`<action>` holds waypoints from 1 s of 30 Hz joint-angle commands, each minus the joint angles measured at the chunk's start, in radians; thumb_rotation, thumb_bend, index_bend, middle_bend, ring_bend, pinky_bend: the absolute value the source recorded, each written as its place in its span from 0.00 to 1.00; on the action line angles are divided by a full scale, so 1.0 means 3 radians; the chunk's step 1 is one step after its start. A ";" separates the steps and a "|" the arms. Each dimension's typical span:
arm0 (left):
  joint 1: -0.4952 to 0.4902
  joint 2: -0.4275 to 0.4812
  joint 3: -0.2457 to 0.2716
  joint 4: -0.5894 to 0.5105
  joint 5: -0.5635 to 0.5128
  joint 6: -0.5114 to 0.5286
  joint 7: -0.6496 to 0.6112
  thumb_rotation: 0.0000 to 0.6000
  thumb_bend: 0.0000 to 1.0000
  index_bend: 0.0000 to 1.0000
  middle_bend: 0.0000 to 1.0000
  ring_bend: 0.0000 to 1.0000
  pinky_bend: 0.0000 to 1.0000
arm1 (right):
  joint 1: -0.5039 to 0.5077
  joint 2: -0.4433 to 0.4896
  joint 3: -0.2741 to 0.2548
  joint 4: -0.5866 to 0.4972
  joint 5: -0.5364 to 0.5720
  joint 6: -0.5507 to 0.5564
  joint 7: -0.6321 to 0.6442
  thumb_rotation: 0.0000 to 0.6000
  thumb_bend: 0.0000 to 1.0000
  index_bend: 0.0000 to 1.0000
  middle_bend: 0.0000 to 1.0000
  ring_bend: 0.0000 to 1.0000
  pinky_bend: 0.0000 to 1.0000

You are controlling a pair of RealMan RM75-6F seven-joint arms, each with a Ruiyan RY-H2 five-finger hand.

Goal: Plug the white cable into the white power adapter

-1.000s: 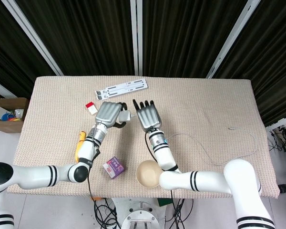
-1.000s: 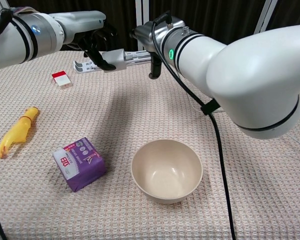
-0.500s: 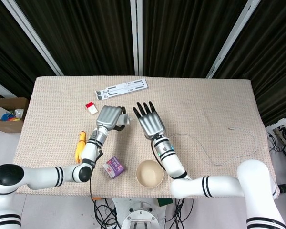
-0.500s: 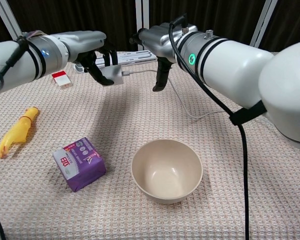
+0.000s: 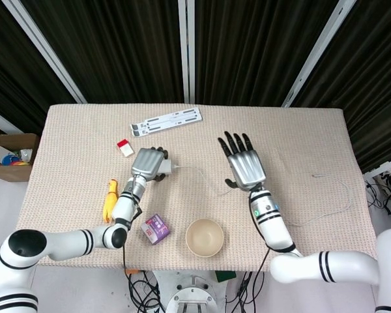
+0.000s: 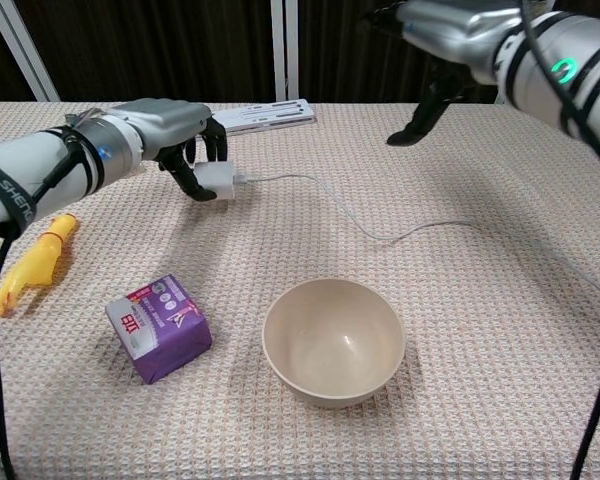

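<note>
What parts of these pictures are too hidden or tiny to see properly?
- Power adapter: in both views the left hand grips it, so part of it is covered.
- Where the white cable enters the adapter: too small to tell how far in it sits.
- Cable's far end: tiny in the head view; the chest view's right edge cuts it off.
- Right hand: the chest view's top edge crops it.

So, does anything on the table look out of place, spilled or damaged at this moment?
Nothing stands out. The white power adapter is held by the left robot hand with the white cable plugged in, trailing loosely across the woven cloth. The beige bowl stands upright and empty; the purple packet and yellow toy lie undamaged.
</note>
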 commanded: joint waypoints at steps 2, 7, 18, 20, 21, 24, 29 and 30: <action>0.0209 0.0300 0.0085 -0.0333 0.0269 0.0255 -0.0066 0.91 0.22 0.27 0.23 0.25 0.43 | -0.0298 0.0425 -0.0083 -0.0195 -0.0123 0.0062 0.0318 1.00 0.18 0.00 0.00 0.00 0.05; 0.0540 0.0812 0.0266 -0.0784 0.0615 0.0598 -0.0170 0.93 0.22 0.27 0.23 0.25 0.39 | -0.0613 0.0803 -0.0209 -0.0213 -0.0354 0.0074 0.0725 1.00 0.18 0.00 0.04 0.00 0.06; 0.1415 0.1837 0.0640 -0.1384 0.1108 0.1292 -0.0631 0.94 0.21 0.27 0.24 0.24 0.34 | -0.1345 0.1394 -0.0643 -0.0057 -0.1155 0.0238 0.1635 1.00 0.18 0.00 0.06 0.00 0.07; 0.1572 0.1946 0.0707 -0.1448 0.1232 0.1422 -0.0758 0.94 0.20 0.27 0.24 0.23 0.33 | -0.1471 0.1426 -0.0702 0.0026 -0.1325 0.0288 0.1884 1.00 0.18 0.00 0.05 0.00 0.06; 0.1681 0.2003 0.0753 -0.1480 0.1327 0.1532 -0.0829 0.95 0.21 0.27 0.24 0.23 0.33 | -0.1552 0.1436 -0.0742 0.0080 -0.1431 0.0329 0.2024 1.00 0.19 0.00 0.05 0.00 0.06; 0.1942 0.2129 0.0886 -0.1510 0.1597 0.1810 -0.0937 0.95 0.21 0.27 0.24 0.23 0.32 | -0.1744 0.1454 -0.0846 0.0210 -0.1715 0.0442 0.2372 1.00 0.19 0.00 0.05 0.00 0.03; 0.2336 0.2282 0.1072 -0.1489 0.1946 0.2184 -0.1019 0.97 0.20 0.27 0.24 0.22 0.29 | -0.2060 0.1428 -0.0977 0.0448 -0.2088 0.0742 0.2678 1.00 0.21 0.00 0.04 0.00 0.00; 0.2401 0.2295 0.1097 -0.1492 0.1987 0.2236 -0.1032 0.97 0.20 0.27 0.24 0.22 0.29 | -0.2113 0.1419 -0.0996 0.0484 -0.2141 0.0796 0.2719 1.00 0.21 0.00 0.04 0.00 0.00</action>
